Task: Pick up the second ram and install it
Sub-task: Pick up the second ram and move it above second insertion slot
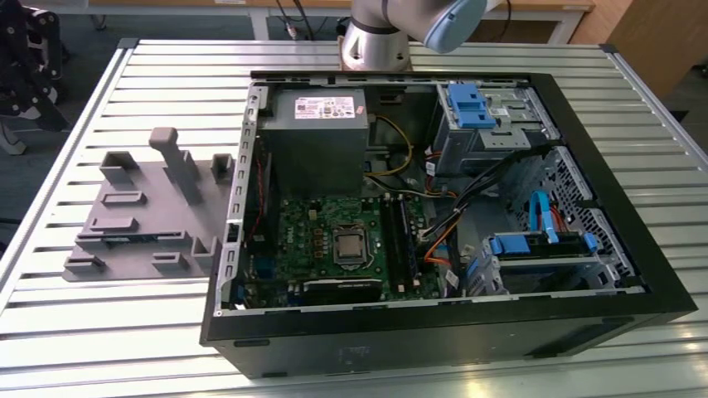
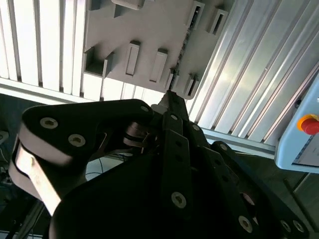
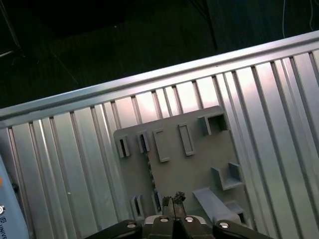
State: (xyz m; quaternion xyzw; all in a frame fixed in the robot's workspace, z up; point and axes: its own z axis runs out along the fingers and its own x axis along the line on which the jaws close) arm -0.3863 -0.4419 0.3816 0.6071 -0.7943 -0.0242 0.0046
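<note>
— Where is the second ram [image 3: 148, 167]?
— On the grey holder [image 3: 199, 164], standing on edge between two small end slots. In both wrist views it looks like a thin dark strip [image 2: 183, 47].

— How many slots does the holder have?
— Four small end slots, in two pairs side by side. There are two longer recesses next to them and one tall post.

— And the gripper [image 3: 172, 199]?
— It is well above the holder. Its fingers are drawn together at the tips, gripping nothing and well apart from the ram. The second wrist view [image 2: 170, 95] shows the same.

— Any writing?
— One white label [image 1: 323, 106] on the power supply [image 1: 313, 145], but the print is too small to make out.

— What else is there?
— One open computer case [image 1: 443, 340] sits on the slatted table [image 1: 111, 332]. The holder [image 1: 144, 211] is just beside it, on the exterior view's left. Inside the case are one green motherboard [image 1: 315, 220] and one processor [image 1: 351, 246]. There are also two blue drive brackets, one [image 1: 470, 104] near the power supply and one [image 1: 518, 245] lower down. In the second wrist view, one red button [image 2: 309, 124] sits on a pale box.
</note>
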